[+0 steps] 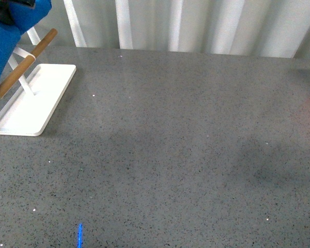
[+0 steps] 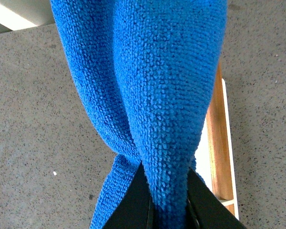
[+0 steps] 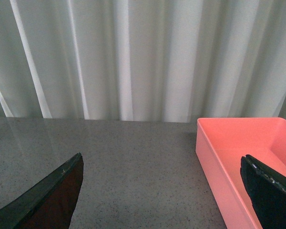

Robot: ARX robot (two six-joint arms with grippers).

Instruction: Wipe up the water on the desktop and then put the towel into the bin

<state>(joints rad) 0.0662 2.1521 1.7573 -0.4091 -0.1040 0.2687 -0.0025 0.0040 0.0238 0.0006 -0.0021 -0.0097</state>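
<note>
- Front view: a wide grey speckled desk (image 1: pixel 170 155) fills the scene. At its far left, the bright blue towel (image 1: pixel 10 36) hangs in the air above a white tray (image 1: pixel 46 98) that carries a wooden bar (image 1: pixel 26 64). I see no clear puddle. A darker patch towards the right could be damp or shadow; I cannot tell which. A sliver of pink shows at the right edge.
- Left wrist view: the left hand (image 2: pixel 168 205) is closed tight on a bunched fold of the towel, which drapes away from it, clear of the desk.
- Right wrist view: the right hand (image 3: pixel 159 200) is spread wide and holds nothing. Beside it stands the pink bin (image 3: pixel 219 162), with nothing in the part that shows.
- Progress, as I judge it: the towel is gripped and lifted. Whether the wiping is done is unclear. Binning remains, and the bin sits well apart from the towel.
</note>
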